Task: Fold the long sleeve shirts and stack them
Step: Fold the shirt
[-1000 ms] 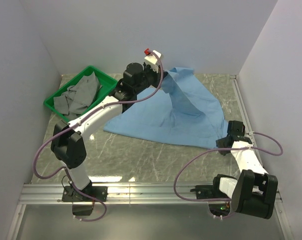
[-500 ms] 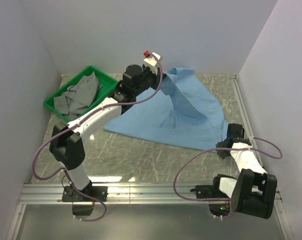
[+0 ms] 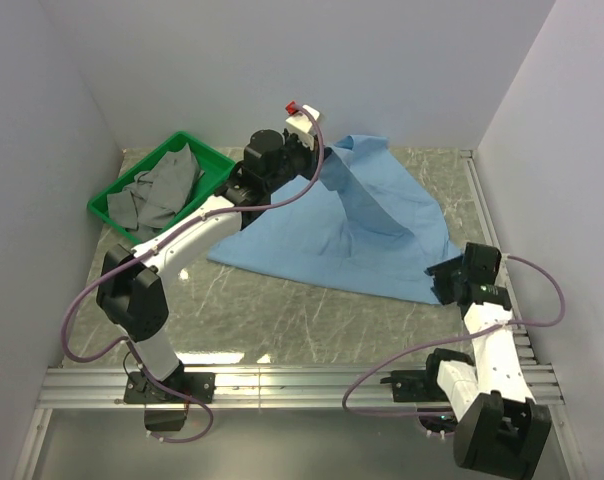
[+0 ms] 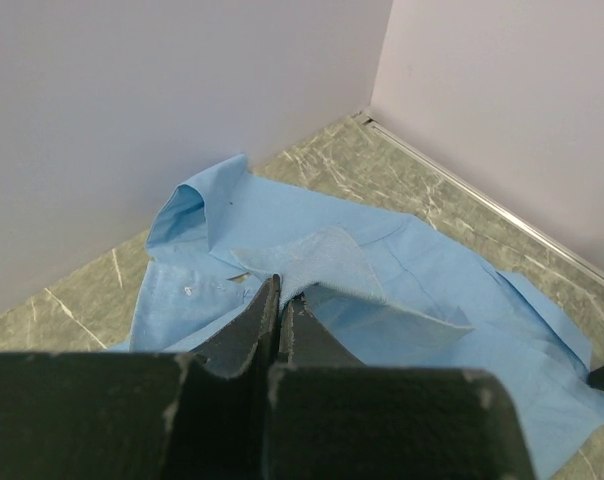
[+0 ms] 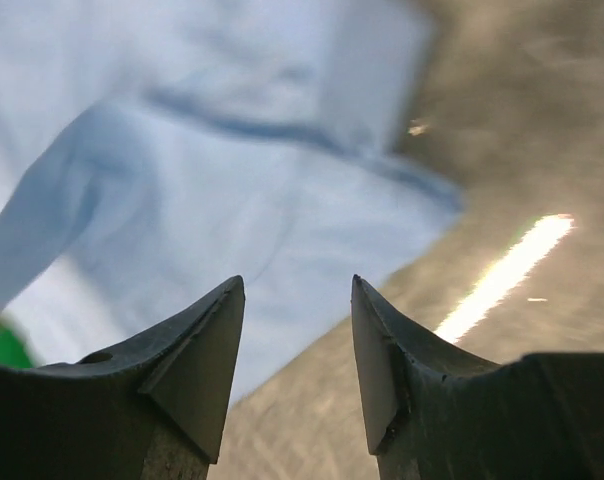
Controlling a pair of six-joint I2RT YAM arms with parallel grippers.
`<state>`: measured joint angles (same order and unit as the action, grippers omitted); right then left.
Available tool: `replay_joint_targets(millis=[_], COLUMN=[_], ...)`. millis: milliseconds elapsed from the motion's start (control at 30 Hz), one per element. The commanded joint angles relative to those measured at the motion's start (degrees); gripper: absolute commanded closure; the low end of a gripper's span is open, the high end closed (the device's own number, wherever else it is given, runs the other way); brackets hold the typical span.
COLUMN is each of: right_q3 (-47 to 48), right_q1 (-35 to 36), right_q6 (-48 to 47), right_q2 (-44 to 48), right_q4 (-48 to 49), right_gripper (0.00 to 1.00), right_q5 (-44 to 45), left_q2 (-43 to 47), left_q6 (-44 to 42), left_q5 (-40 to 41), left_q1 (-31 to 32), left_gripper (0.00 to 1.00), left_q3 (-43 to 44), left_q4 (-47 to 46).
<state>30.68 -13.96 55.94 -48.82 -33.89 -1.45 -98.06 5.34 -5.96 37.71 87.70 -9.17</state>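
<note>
One light blue long sleeve shirt (image 3: pixel 312 240) lies spread on the marble table, its collar (image 4: pixel 197 205) toward the back wall. My left gripper (image 3: pixel 320 168) is raised over the shirt's back part and is shut on a fold of its cloth (image 4: pixel 312 262), which hangs up off the table from the closed fingertips (image 4: pixel 280 292). My right gripper (image 3: pixel 440 280) hovers at the shirt's near right corner. In the right wrist view it (image 5: pixel 297 285) stands open with nothing between the fingers, and the blurred shirt (image 5: pixel 182 150) lies beyond them.
A green bin (image 3: pixel 110 203) holding grey cloth (image 3: pixel 164 185) stands at the back left. White walls close in the table on the left, back and right. A metal rail (image 3: pixel 282 380) runs along the near edge by the arm bases.
The right arm has swung and risen a little over the shirt's right corner. The left arm has kept its raised hold on the cloth, shifting only slightly.
</note>
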Motion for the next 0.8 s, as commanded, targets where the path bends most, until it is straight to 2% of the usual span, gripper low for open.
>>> replay_joint_targets(millis=[0,67,167,300,500,600,767], right_q3=[-2.71,-4.82,-6.94,-7.91,-9.06,-8.00,-4.49], right_q1=[2.26,3.14,4.29,4.11,1.48,1.04,1.03], right_q6=[-2.95,-2.68,-2.42,-1.71,1.54,-0.30,-6.62], right_q2=[-0.05,-1.89,-6.37,-9.72,-6.91,-4.19,-2.95], right_q4=[11.54,19.60,24.82,20.63,10.43,9.54,10.60], right_gripper=[0.45,0.46,0.48,0.55,0.57,0.57,0.55], right_q5=[-13.03,-18.04,-19.72,-13.34,-0.24,0.93,-2.85], left_q2=[3.40,3.58,3.93,4.02,4.37,4.28,1.39], left_q6=[-0.68,-1.21,-1.30,-0.95,-1.74,-4.45,-7.71], left_q5=[0.77,1.38,2.09,2.70,4.11,4.72,3.94], left_q1=[0.17,0.25,0.17,0.25,0.25,0.17,0.17], left_gripper=[1.00,0.99,1.00,1.00,0.99,0.99,0.99], left_q3=[0.01,0.10,0.01,-0.07,-0.60,-0.25,3.87], left_q4=[-2.26,-1.99,-1.91,-1.82,-1.91,-1.99,-1.73])
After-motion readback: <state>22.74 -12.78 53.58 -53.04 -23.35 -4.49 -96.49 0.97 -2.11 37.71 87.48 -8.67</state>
